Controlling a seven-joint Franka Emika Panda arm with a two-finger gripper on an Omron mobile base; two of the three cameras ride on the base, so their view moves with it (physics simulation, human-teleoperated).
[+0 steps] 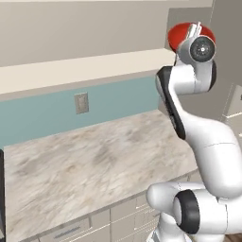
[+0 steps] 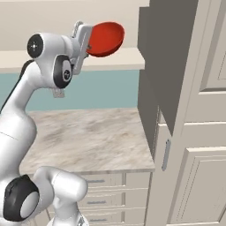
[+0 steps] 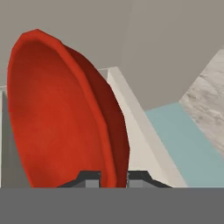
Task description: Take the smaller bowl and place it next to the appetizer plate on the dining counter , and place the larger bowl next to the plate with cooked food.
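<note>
Red smaller bowl [image 3: 65, 113] rides high in the gripper [image 3: 113, 178], fingers nipped tight on its rim: carry step in hand.
Next comes a turn toward the dining counter and its appetizer plate, neither yet in sight; the tall cabinet [image 2: 185, 110] stands close beside the bowl, over the marbled counter's [image 1: 90, 165] far corner, and could catch a swing.

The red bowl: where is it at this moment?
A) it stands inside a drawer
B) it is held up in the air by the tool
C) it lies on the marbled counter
B: the tool is shut on the rim of the red bowl, high above the marbled counter.
</note>
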